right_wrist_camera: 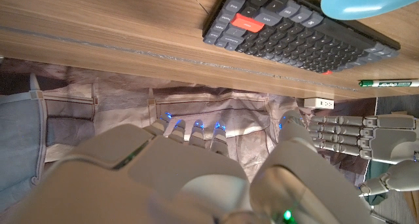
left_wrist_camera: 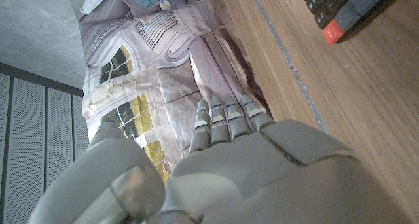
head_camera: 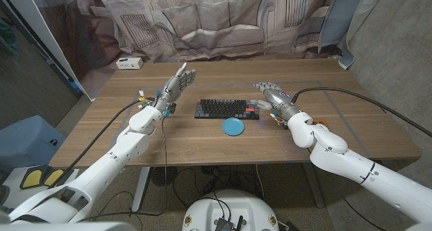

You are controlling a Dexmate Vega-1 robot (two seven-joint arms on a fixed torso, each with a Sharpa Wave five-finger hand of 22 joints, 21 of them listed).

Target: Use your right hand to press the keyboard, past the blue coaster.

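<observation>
A dark keyboard with a red key at its right end lies across the middle of the table; it also shows as the keyboard in the right wrist view and as a keyboard corner in the left wrist view. Just in front of it sits the round blue coaster, coaster. My right hand, right hand, hovers by the keyboard's right end with fingers stretched out and holds nothing. My left hand, left hand, is raised beyond the keyboard's left end, fingers extended and empty.
A small white box stands at the table's far left corner. A green marker lies near my left hand. A cloth backdrop printed with a sofa hangs behind the table. Bare wood spreads to the right.
</observation>
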